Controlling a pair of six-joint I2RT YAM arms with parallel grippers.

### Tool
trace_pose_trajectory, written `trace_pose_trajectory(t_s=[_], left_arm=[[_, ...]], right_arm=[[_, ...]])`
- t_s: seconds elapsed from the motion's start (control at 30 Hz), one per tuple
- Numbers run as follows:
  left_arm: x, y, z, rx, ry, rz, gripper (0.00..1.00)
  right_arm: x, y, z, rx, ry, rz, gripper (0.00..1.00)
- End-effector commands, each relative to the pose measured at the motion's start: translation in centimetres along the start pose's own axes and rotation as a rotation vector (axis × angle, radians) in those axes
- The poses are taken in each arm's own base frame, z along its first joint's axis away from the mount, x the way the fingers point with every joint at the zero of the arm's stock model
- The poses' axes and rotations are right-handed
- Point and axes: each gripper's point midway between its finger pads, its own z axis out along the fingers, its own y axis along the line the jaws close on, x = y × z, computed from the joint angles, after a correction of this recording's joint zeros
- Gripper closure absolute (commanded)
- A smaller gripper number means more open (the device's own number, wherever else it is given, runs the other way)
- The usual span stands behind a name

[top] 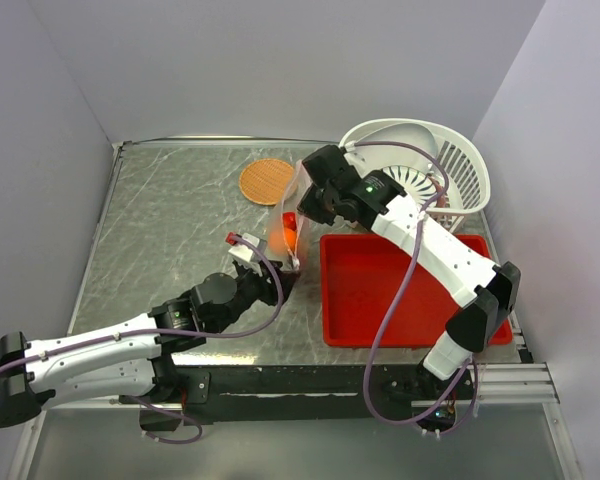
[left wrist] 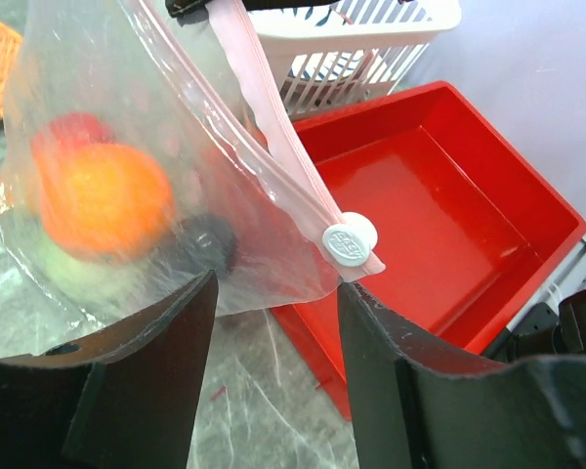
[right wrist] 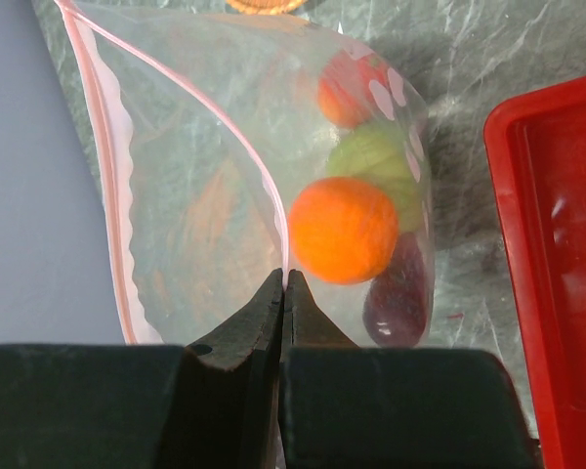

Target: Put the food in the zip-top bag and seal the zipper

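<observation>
From above, the right gripper is holding up the zip-top bag by its top, so the pouch is hanging just below its fingers, with orange-red shapes glowing through the plastic. The left gripper is reaching toward the bag's lower end, a red tray is lying on the table beside it, and a white slotted basket is sitting behind the right gripper. A flat orange-brown disc is lying beyond the bag. In the left wrist view, the left gripper is keeping its fingers partly open and gripping nothing; the bag is hanging just ahead of the gap, though contact cannot be judged. The zipper is running down to a white slider near the right fingertip. An orange ball, a red fruit and a dark piece are sitting inside. In the right wrist view, the right gripper is pressing its fingers together, pinching one pink-edged lip of the bag, while the other lip of the zipper is gaping away to the left. Beyond the fingertips, the orange ball, a pale green ball, the red fruit and the dark piece are resting inside the bag.
</observation>
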Motion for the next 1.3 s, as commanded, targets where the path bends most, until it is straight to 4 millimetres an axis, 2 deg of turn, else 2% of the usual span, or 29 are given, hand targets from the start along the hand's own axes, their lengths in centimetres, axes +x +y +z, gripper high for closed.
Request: trace_pose_trajectory(t_s=[0.0,0.37,0.57,0.7,0.87,1.03,1.07,1.1,1.27], left_arm=[[-1.3,-0.5,0.4,0.009,-0.077,0.009,0.41],[-1.0,-0.9,0.8,-0.033,-0.104,0.043,0.35],[-2.1,0.6,0.6,-0.132,-0.158,0.016,0.34],[-3.3,1.3,0.5,-0.178,-0.209,-0.002,0.38],[-3.3,0.8,0.9,-0.156,-0.224,0.004,0.41],[-3.4,1.7,0.7,-0.198,-0.244,-0.016,0.51],[-3.6,1.8,0.5,-0.202,-0.251,-0.022,0.57],[-3.4,2.1,0.4,-0.215,-0.251,-0.022,0.59],[-3.3,2.6,0.0,-0.23,-0.253,-0.037,0.64]], right_arm=[[-1.3,0.5,-0.9,0.003,-0.031,0.038,1.0],[-1.6,1.3,-1.0,-0.008,-0.023,0.048,1.0],[-1.4,1.5,-1.1,-0.014,-0.014,0.05,1.0],[-1.5,1.5,-1.4,-0.021,-0.017,0.054,1.0],[-1.5,1.3,-1.5,-0.015,-0.02,0.051,1.0],[-1.7,0.9,-1.8,-0.008,-0.03,0.052,1.0],[-1.8,0.8,-1.8,-0.005,-0.033,0.055,1.0],[-1.7,0.6,-1.7,0.0,-0.034,0.055,1.0],[-2.1,0.2,-1.8,0.011,-0.054,0.06,1.0]])
